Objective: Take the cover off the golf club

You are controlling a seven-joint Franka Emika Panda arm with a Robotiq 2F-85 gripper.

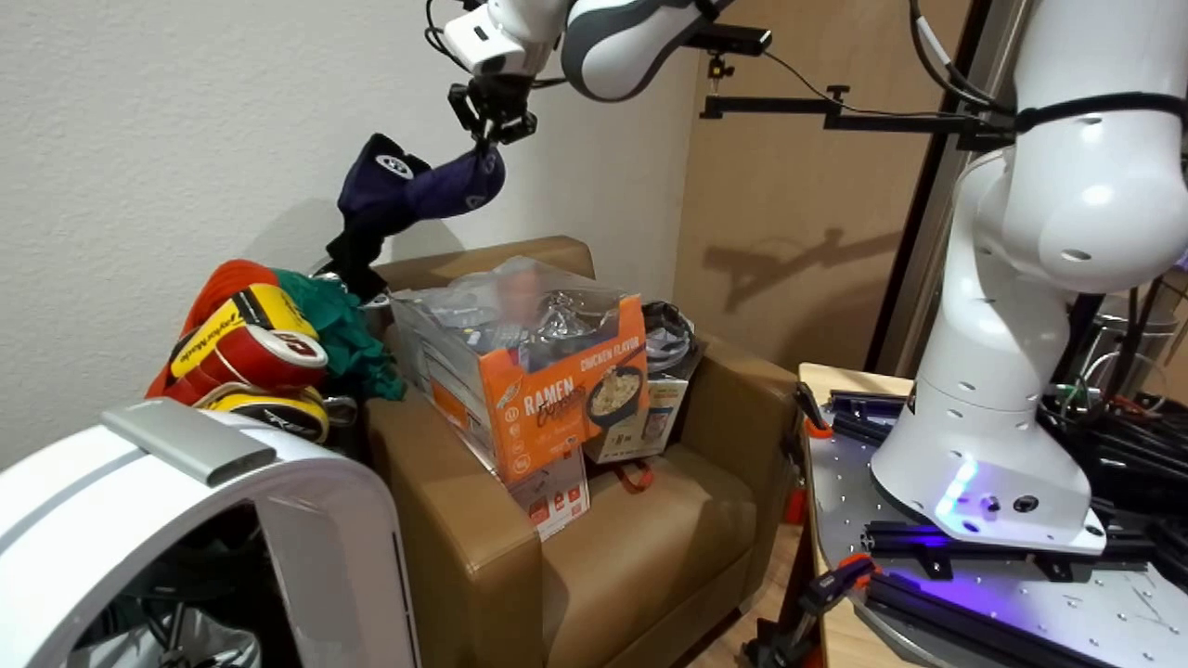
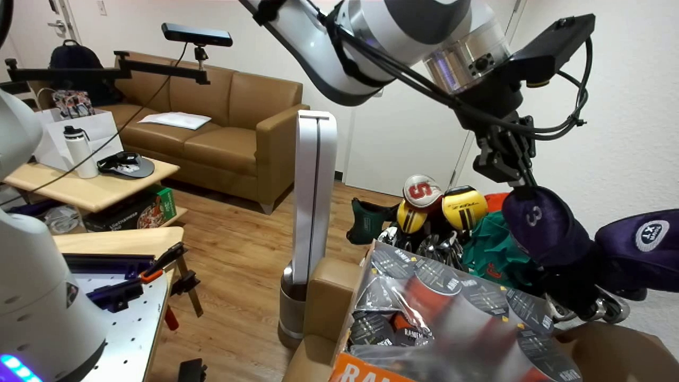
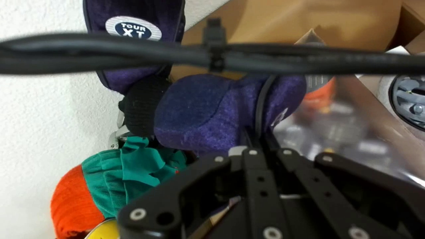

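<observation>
- Fingers [image 3: 273,144] nearly together, pinching the top of the purple "3" headcover [image 2: 546,228], just beside the "TOUR XT" headcover [image 2: 639,252].
- Likely step: pulling off; the golf club is hidden, presumably inside.
- Next calls for a firm pinch, drawing away from the black knit neck [image 3: 142,106].
- Readable: "TaylorMade" on a yellow-and-red headcover [image 1: 246,343]; "RAMEN", "CHICKEN FLAVOR" on the orange ramen box [image 1: 557,399].
</observation>
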